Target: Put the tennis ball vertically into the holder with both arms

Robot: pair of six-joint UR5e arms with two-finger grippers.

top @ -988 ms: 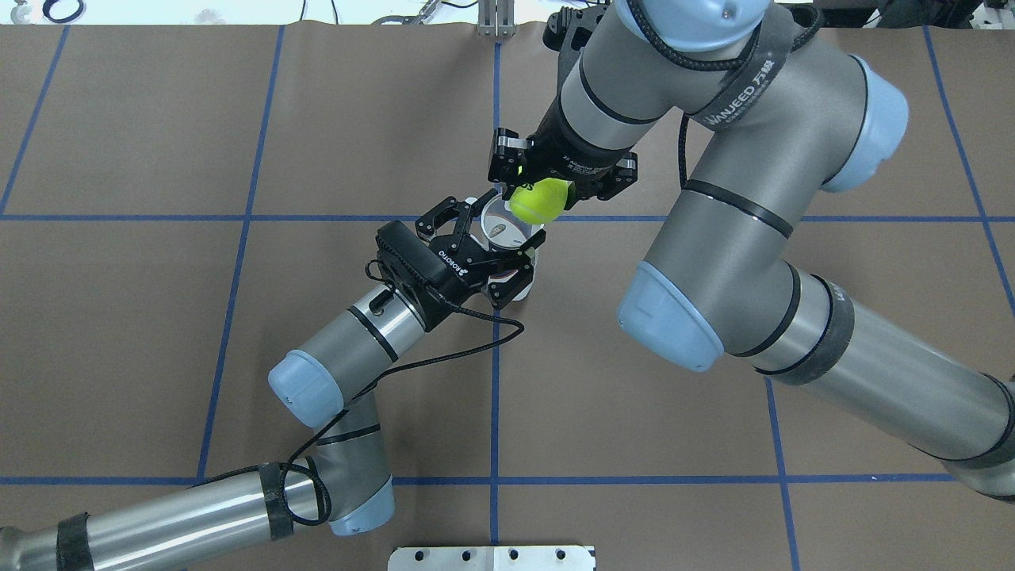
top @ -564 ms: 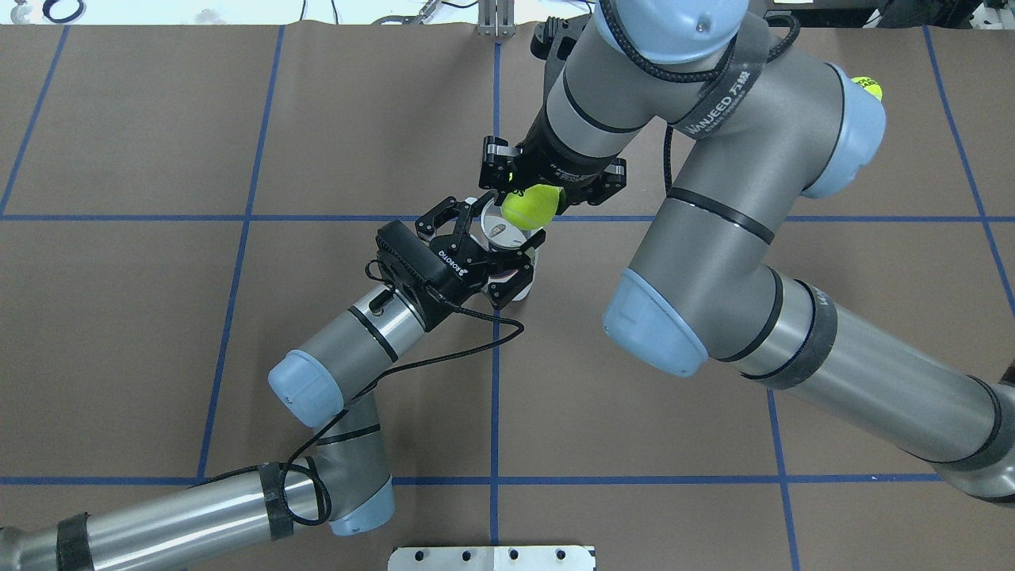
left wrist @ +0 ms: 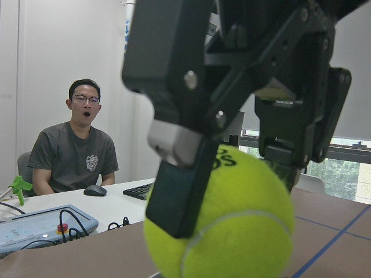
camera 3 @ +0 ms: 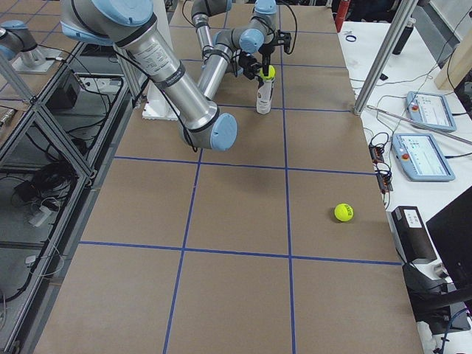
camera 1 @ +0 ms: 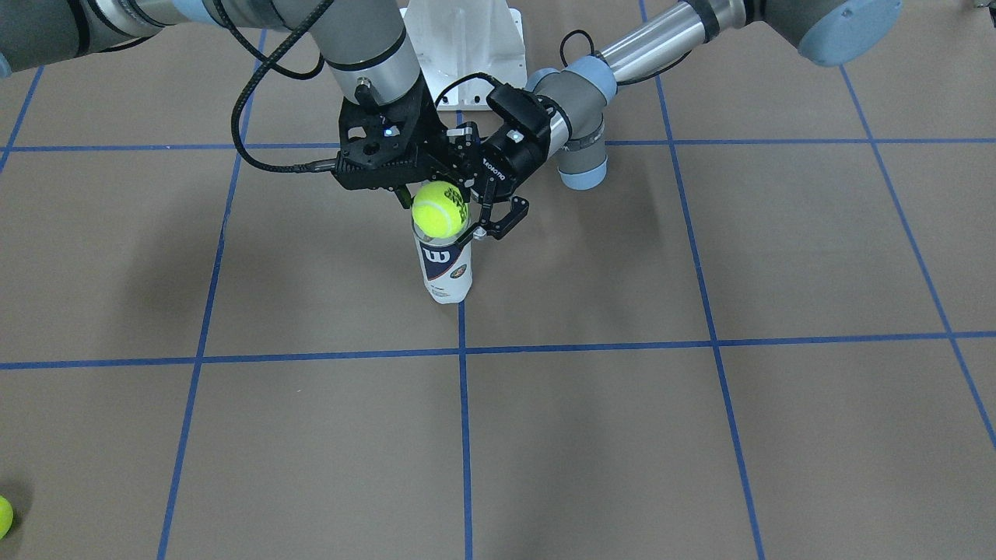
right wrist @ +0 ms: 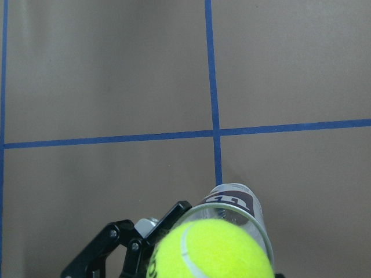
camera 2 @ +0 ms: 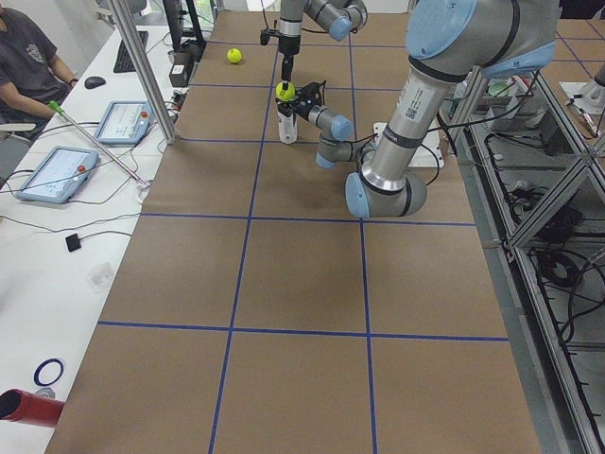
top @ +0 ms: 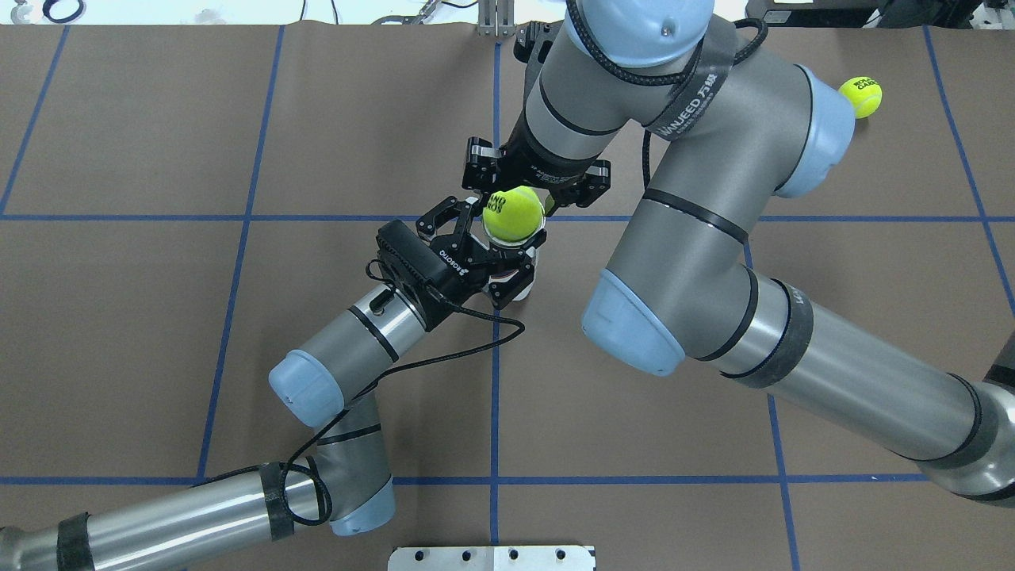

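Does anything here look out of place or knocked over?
One stray tennis ball lies alone toward the far right of the table, well away from the holder. The holder itself stands upright, and nothing looks spilled or damaged.

Front cam: tennis ball (camera 1: 440,208) blocks holder (camera 1: 445,268) mouth, rim mostly hidden. 2nd ball (camera 1: 3,516) cut by pic edge, 8 o'clock. Right wrist cam: tennis ball cropped at 6 o'clock. Side cams: holder too small for detail.
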